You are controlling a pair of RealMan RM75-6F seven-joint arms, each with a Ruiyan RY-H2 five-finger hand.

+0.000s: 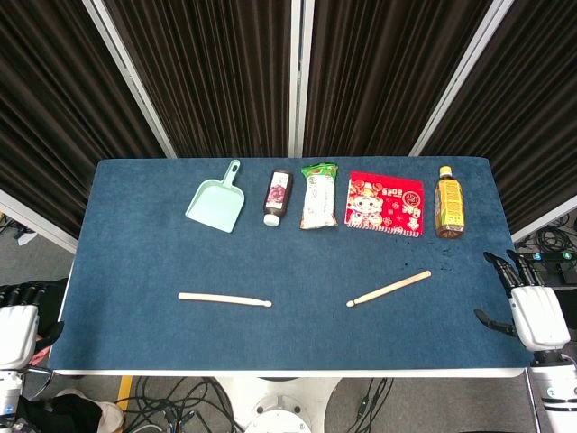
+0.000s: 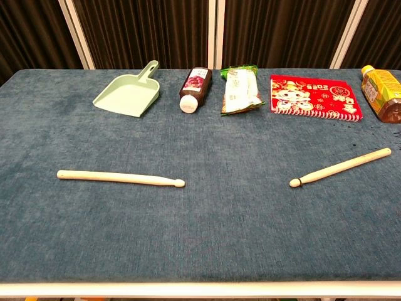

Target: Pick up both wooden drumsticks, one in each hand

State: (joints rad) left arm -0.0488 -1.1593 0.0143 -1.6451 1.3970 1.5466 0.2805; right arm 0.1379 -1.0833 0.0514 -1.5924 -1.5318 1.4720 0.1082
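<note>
Two pale wooden drumsticks lie on the blue table (image 1: pixel 135 262). The left drumstick (image 1: pixel 224 299) (image 2: pixel 120 177) lies almost level, tip pointing right. The right drumstick (image 1: pixel 389 289) (image 2: pixel 340 167) lies slanted, tip toward the table's middle. My left hand (image 1: pixel 18 329) hangs beside the table's left edge, well left of its stick, holding nothing. Off the table's right edge sits my right hand (image 1: pixel 527 302), fingers apart and empty, to the right of the slanted stick. The chest view shows neither hand.
Along the back of the table lie a mint dustpan (image 1: pixel 218 202), a dark bottle (image 1: pixel 278 196) on its side, a green snack bag (image 1: pixel 318 195), a red spiral-bound calendar and a yellow-capped tea bottle (image 1: pixel 449 202). Cables run on the floor below.
</note>
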